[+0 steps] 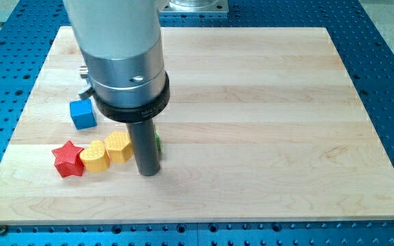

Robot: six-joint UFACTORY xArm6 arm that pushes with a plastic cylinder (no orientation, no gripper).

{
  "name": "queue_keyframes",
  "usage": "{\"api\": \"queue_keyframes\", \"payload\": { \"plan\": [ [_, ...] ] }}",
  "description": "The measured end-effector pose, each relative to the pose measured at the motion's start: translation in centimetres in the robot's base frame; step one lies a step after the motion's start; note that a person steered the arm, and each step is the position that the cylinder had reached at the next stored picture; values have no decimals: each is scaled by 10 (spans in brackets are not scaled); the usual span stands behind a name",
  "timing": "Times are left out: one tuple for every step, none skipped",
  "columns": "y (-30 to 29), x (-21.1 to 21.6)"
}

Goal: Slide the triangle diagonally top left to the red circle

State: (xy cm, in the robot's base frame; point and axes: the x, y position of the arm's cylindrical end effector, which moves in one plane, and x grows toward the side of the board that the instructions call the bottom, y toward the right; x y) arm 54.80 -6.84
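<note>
My tip [148, 172] rests on the wooden board [265, 123] at the lower left of the view. A sliver of a green block [158, 143] shows right behind the rod, touching its right side; its shape is hidden. A yellow block [118, 146] lies just left of the rod, and a second yellow block [94, 157] touches it further left. A red star [68, 158] lies at the left end of that row. A blue cube [82, 113] sits above them. No triangle and no red circle show; the arm's wide body hides the board's upper left.
The arm's grey cylinder [118, 48] fills the view's upper left. A blue perforated table [388, 82] surrounds the board. The row of blocks lies close to the board's bottom left edge.
</note>
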Motion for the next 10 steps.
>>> {"api": "queue_keyframes", "payload": {
  "plan": [
    [8, -6],
    [11, -4],
    [3, 34],
    [-1, 42],
    [5, 51],
    [98, 61],
    [181, 61],
    [218, 60],
    [250, 60],
    [279, 60]
  ]
}}
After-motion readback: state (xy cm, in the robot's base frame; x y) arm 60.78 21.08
